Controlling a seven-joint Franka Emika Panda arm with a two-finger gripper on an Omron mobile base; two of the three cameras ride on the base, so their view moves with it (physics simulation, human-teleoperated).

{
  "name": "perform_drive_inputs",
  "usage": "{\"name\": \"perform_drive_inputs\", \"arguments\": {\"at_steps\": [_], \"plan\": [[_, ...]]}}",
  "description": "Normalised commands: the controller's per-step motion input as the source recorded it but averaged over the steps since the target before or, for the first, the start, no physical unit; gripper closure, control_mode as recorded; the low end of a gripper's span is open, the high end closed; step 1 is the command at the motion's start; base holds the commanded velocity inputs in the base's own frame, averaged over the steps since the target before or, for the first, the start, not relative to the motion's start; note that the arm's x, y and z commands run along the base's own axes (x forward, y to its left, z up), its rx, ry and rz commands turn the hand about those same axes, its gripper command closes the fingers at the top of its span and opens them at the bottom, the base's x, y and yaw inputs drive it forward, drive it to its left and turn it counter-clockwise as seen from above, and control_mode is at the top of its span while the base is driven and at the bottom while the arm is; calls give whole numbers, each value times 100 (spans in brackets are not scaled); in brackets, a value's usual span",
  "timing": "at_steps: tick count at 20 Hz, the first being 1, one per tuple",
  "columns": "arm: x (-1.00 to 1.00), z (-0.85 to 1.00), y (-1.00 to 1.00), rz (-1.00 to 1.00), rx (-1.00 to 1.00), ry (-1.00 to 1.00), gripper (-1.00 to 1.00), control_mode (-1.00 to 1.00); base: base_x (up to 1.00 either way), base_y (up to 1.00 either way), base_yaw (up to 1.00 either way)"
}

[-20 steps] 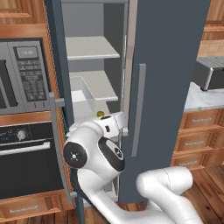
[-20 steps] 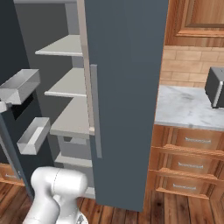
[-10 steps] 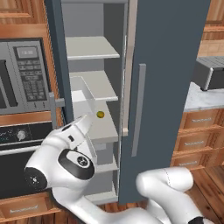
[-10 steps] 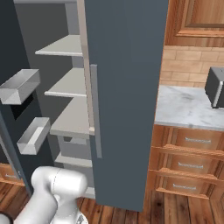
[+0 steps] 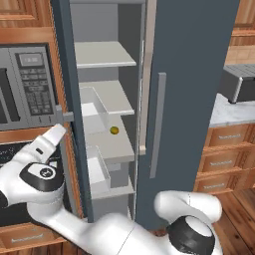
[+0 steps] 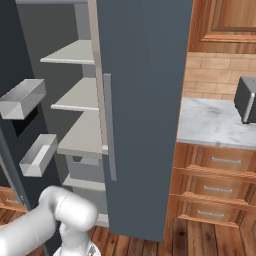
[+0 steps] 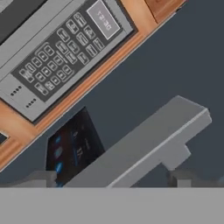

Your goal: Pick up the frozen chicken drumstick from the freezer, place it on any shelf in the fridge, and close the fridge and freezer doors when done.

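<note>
My jaws are spread wide, nothing in them. In the hand view my gripper [image 7: 114, 179] is right up against the outer face of the freezer door [image 7: 175, 70], with the door's grey bar handle [image 7: 144, 146] running down between my two tips [image 7: 39, 178]. Can't tell if either tip is actually touching the bar, it's right at the edge of what I see. The microwave [image 7: 57, 57] and its keypad sit just past the door edge, in a wood surround.

From the left base view, the freezer [image 5: 107, 99] is standing open, with its door swung out and seen edge-on next to the microwave. My arm [image 5: 45, 174] reaches up on the outside of that door, by the handle's mount. Inside there are pale shelves, and a little yellow ball [image 5: 114, 130] sits on the third shelf [image 5: 117, 147] down, near the back. Where the drumstick is, I honestly can't tell. The fridge door [image 5: 199, 74] is shut, its long handle [image 5: 158, 124] upright near its left edge.

The right base view has the same freezer shelves [image 6: 75, 52], plus two clear bins [image 6: 22, 97] on the inner face of the open door, one above the other. To the right of the fridge there's a marble counter [image 6: 215, 125] with a toaster [image 6: 247, 97] on it, and wood drawers [image 6: 220, 187] underneath.
</note>
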Motion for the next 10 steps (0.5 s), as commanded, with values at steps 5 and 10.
{"name": "perform_drive_inputs", "arguments": {"at_steps": [5,10], "plan": [[97,-23,30,-8,-12,18,-100,-100,0,0,0],[57,-20,2,-5,-7,7,-100,-100,0,0,0]]}}
